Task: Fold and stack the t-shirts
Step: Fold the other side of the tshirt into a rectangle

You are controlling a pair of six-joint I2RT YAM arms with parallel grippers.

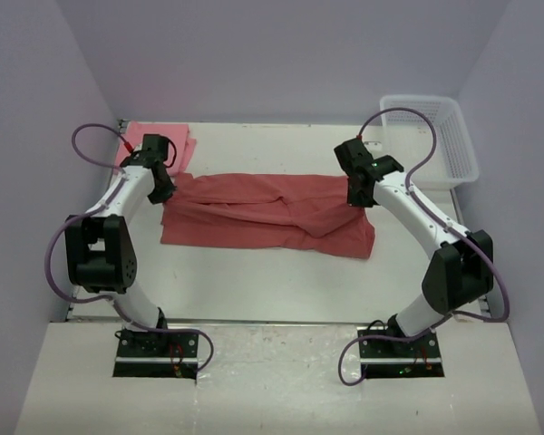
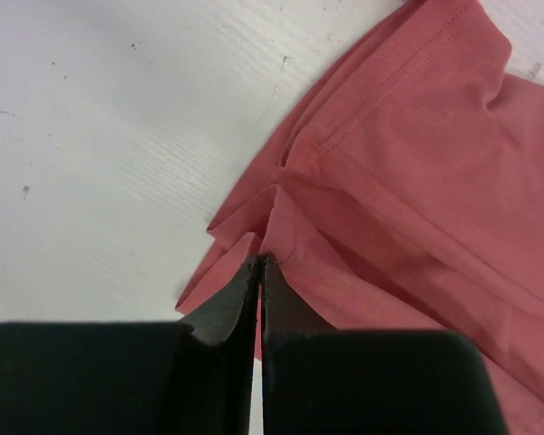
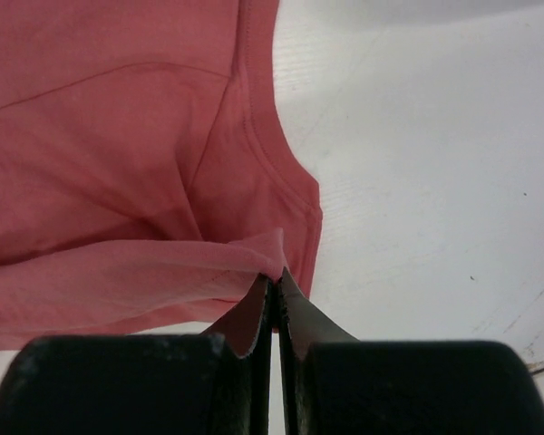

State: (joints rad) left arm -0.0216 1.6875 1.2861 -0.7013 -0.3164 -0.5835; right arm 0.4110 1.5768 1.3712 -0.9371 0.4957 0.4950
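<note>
**Both tools pinch the red shirt, ready for the fold**

The red shirt [image 1: 263,213] lies spread in a long, creased band on the desk [image 1: 272,290], a short way from the basket [image 1: 462,154] and nearer the arms than it. The pink shirt [image 1: 177,133] lies folded flat well apart from the basket, past the red shirt's far end.

The right tool [image 3: 276,276] is pressed together on a thin fold of red cloth at the end nearest the basket. The left tool [image 2: 259,261] is likewise pressed together, pinching the hem at the end farthest from the basket. Neither wrist view shows a gap between the jaws.

The step in hand looks like one fold of the red shirt, with stacking to come after.

To do it well:
- Raise both tools together and level, so the edge between them stays straight and does not sag in the middle.
- Keep a light pull between the two ends. Cotton this soft will drape and crease if it goes slack.
- Each pinch looks shallow, close to the edge, so a hard tug may slip the cloth free.
- Carry the held edge over to the opposite edge, lay it down edge on edge, and only then spread the tools.
- Smooth out the wrinkles at the middle of the band, or they will be folded in.
</note>
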